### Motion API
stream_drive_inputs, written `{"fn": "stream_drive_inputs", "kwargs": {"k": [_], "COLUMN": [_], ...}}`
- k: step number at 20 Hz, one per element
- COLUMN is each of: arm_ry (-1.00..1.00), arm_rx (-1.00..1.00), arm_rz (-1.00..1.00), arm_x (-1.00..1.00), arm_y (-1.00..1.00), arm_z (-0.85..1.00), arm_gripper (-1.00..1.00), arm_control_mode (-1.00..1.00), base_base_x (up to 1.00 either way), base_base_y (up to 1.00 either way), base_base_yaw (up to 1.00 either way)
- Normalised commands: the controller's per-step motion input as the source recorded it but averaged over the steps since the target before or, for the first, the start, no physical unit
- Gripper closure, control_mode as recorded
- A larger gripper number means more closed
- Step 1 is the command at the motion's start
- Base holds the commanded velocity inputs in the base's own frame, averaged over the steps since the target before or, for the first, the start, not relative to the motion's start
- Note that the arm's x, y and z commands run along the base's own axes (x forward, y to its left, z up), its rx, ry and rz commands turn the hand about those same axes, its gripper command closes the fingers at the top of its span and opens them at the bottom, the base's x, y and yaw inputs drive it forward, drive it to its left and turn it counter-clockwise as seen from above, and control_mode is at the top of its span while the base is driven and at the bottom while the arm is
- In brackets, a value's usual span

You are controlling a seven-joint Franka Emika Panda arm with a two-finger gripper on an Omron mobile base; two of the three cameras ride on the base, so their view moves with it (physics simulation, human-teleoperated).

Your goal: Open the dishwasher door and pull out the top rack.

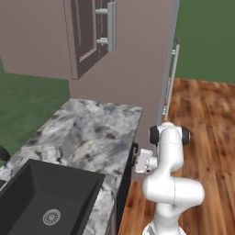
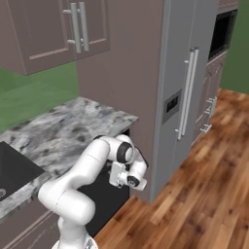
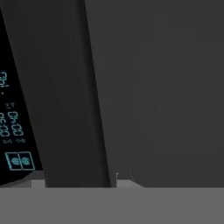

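Reaching toward the top edge of the dishwasher door point(image 2: 109, 197), below the marble table point(image 1: 87, 133), my hand point(image 1: 137, 158) is very near its handle. Whether my fingers are apart, I cannot tell. I judge the door closed, the rack not yet pulled.

- From my left base camera, the marble counter point(image 1: 87, 133) runs ahead of me, with the sink basin point(image 1: 50, 197) set into its near end.
- An upper cabinet point(image 1: 89, 32) hangs above the counter's far end.
- The dishwasher door point(image 2: 109, 194) sits under the counter's front edge, below the far end, and my arm stands directly in front of it.
- The gripper point(image 1: 134, 159) is up against the top edge of that door, just under the counter lip.
- The refrigerator point(image 2: 187, 92) stands just beyond the dishwasher, to its right in my right base camera.
- A wall oven point(image 2: 222, 31) sits further right, behind the refrigerator.
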Motion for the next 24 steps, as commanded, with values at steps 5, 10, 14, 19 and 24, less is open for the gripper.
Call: {"fn": "stream_drive_inputs", "kwargs": {"k": [5, 10, 14, 19, 24], "arm_ry": [0.14, 0.16, 0.16, 0.17, 0.17], "arm_rx": [-0.45, -0.45, -0.44, -0.44, -0.46], "arm_rz": [0.03, 0.03, 0.03, 0.04, 0.03], "arm_x": [-0.09, -0.21, -0.25, -0.19, -0.06], "arm_y": [-0.58, -0.83, -0.97, -0.93, -0.71], "arm_z": [-0.73, -0.85, -0.87, -0.93, -1.00], "arm_gripper": [1.00, 1.00, 1.00, 1.00, 1.00], "arm_control_mode": [-1.00, -1.00, -1.00, -1.00, -1.00], "base_base_x": [0.00, 0.00, 0.00, 0.00, 0.00], "base_base_y": [0.00, 0.00, 0.00, 0.00, 0.00], "base_base_yaw": [0.00, 0.00, 0.00, 0.00, 0.00]}}
